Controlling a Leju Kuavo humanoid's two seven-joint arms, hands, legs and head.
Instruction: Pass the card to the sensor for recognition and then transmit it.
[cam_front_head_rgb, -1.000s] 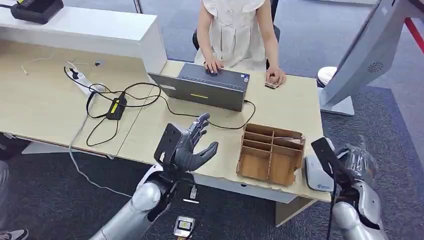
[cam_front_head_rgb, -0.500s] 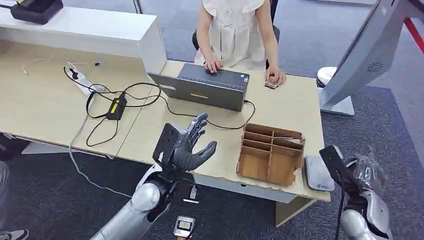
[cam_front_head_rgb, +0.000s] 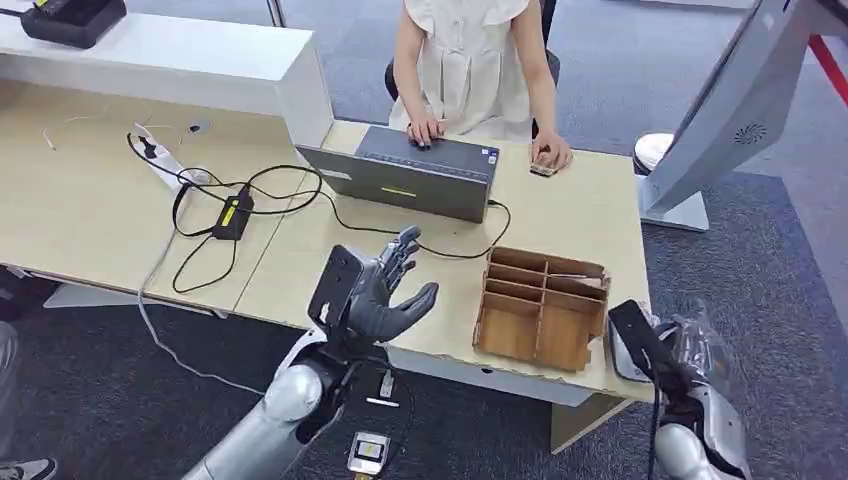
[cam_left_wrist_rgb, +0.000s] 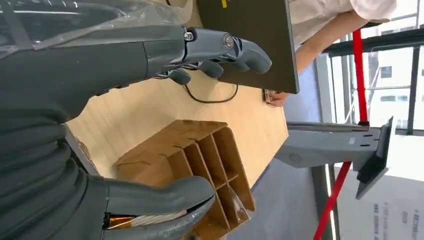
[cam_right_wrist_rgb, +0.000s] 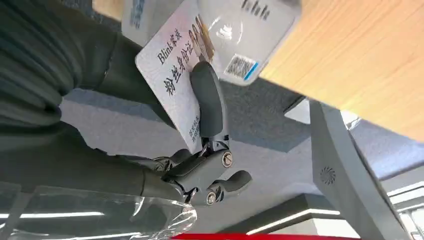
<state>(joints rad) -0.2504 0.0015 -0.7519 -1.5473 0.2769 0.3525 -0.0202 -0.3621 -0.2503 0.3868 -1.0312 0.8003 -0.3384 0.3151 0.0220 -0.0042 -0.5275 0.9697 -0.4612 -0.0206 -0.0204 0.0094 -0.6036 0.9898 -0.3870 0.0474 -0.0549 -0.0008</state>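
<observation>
I have the right hand (cam_right_wrist_rgb: 165, 125) at the lower right of the head view, off the tabletop's (cam_front_head_rgb: 300, 265) corner. In the right wrist view its fingers (cam_right_wrist_rgb: 207, 97) are clamped on the card (cam_right_wrist_rgb: 175, 75), a white card with printed lettering, pressed flat against the hand. The card's far edge sits against the sensor (cam_right_wrist_rgb: 250, 35), a white rounded reader with a barcode label, and partly overlaps it; I cannot tell whether the two actually touch. In the head view the sensor (cam_front_head_rgb: 622, 350) shows as a pale sliver at the tabletop's right edge, just beside the wooden divider box (cam_front_head_rgb: 540, 310).

My left hand (cam_front_head_rgb: 380, 290) is raised at the lower centre of the head view, over the near edge of the tabletop, fingers apart and holding nothing. Beyond it a laptop (cam_front_head_rgb: 410, 175) stands open, with a person (cam_front_head_rgb: 470, 60) at the upper centre resting both hands on the tabletop side. Black cables (cam_front_head_rgb: 235, 205) lie at centre left.
</observation>
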